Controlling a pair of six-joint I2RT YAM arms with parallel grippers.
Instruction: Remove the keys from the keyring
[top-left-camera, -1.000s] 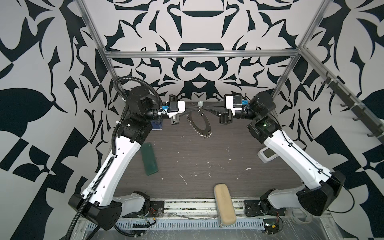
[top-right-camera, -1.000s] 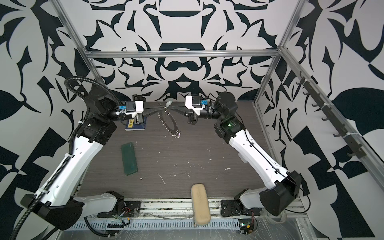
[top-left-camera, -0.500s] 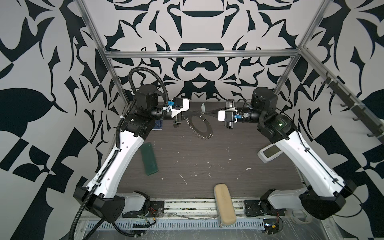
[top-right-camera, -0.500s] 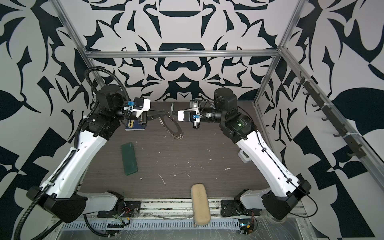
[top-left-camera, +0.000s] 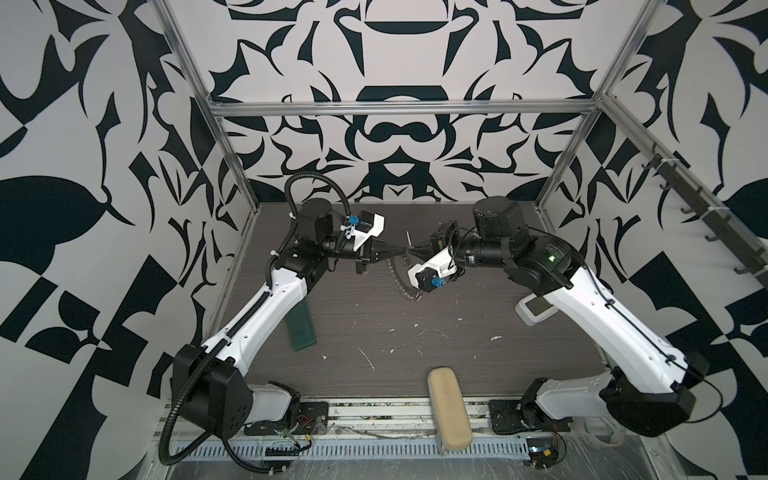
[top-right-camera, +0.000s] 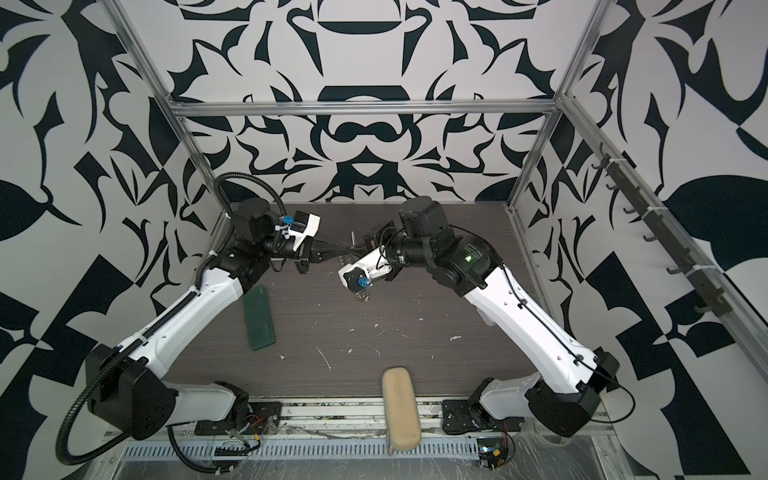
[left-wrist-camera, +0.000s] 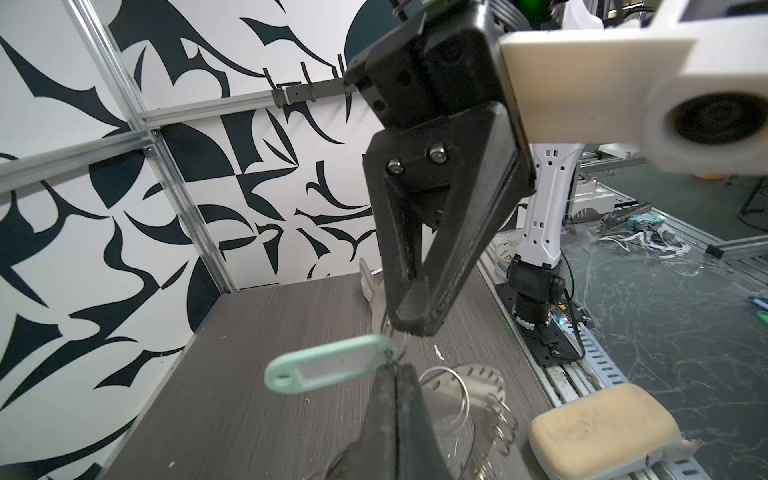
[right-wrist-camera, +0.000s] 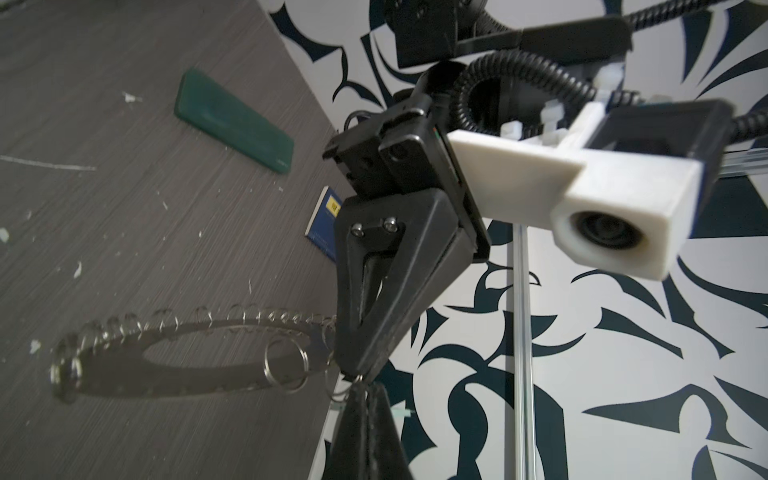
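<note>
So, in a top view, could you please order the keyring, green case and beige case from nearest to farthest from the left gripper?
From the left gripper:
1. keyring, hanging just below it.
2. green case, lower down on the left side.
3. beige case, at the front edge.

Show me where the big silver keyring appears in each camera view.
Top view: keyring mid-back, left of the white camera block.
Top view: only its fringe shows, under that block.
Left wrist: keyring between mint tag and beige case.
Right wrist: keyring edge-on, beside the left gripper.
Shared landmark: dark wood-grain tabletop.
</note>
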